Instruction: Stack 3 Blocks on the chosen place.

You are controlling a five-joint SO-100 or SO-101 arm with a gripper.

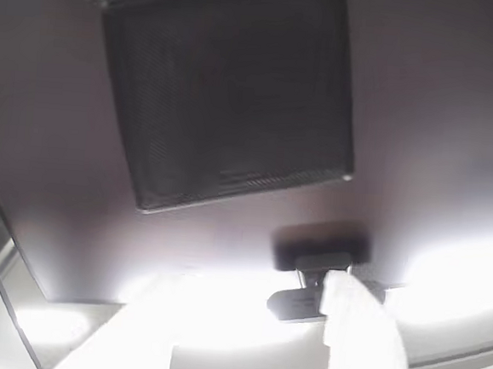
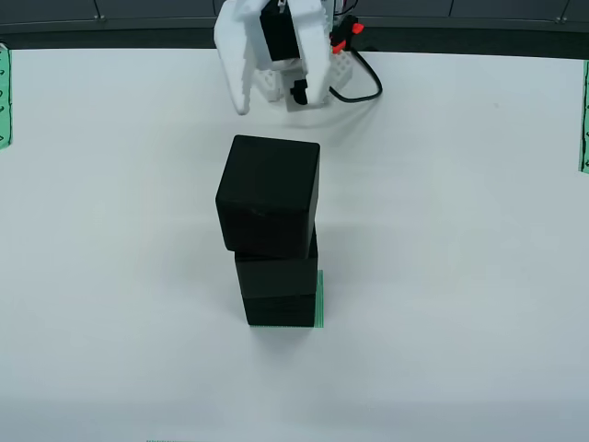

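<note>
In the overhead view, three black cubes stand in one column on the white table (image 2: pixel 460 230). The bottom cube (image 2: pixel 279 309) sits on the green-striped patch (image 2: pixel 319 299), of which a narrow strip shows along the cube's right edge. The middle cube (image 2: pixel 274 273) rests squarely on it. The top cube (image 2: pixel 269 195) rests on the middle cube but is rotated slightly and appears to overhang toward the left and the far side in this view.

The gripper (image 2: pixel 276 87) hangs beyond the stack, near the arm's base, apart from all three cubes. Its white fingers (image 2: pixel 237 78) are spread and hold nothing. In the gripper-mounted view, one mesh-textured dark panel (image 1: pixel 228 97) fills the upper frame, with the two finger blades (image 1: pixel 362 347) at the bottom, clear of it.

Judgement: the stacking appears complete and the step in hand is a clear retreat. To do it well:

- Draw the arm back and up, away from the column; do not sweep sideways past the top cube.
- Keep the fingers spread until well clear.
- Avoid jolting the table, since the offset top cube has reduced support.

A second green patch (image 2: pixel 4 97) lies at the left edge.
</note>
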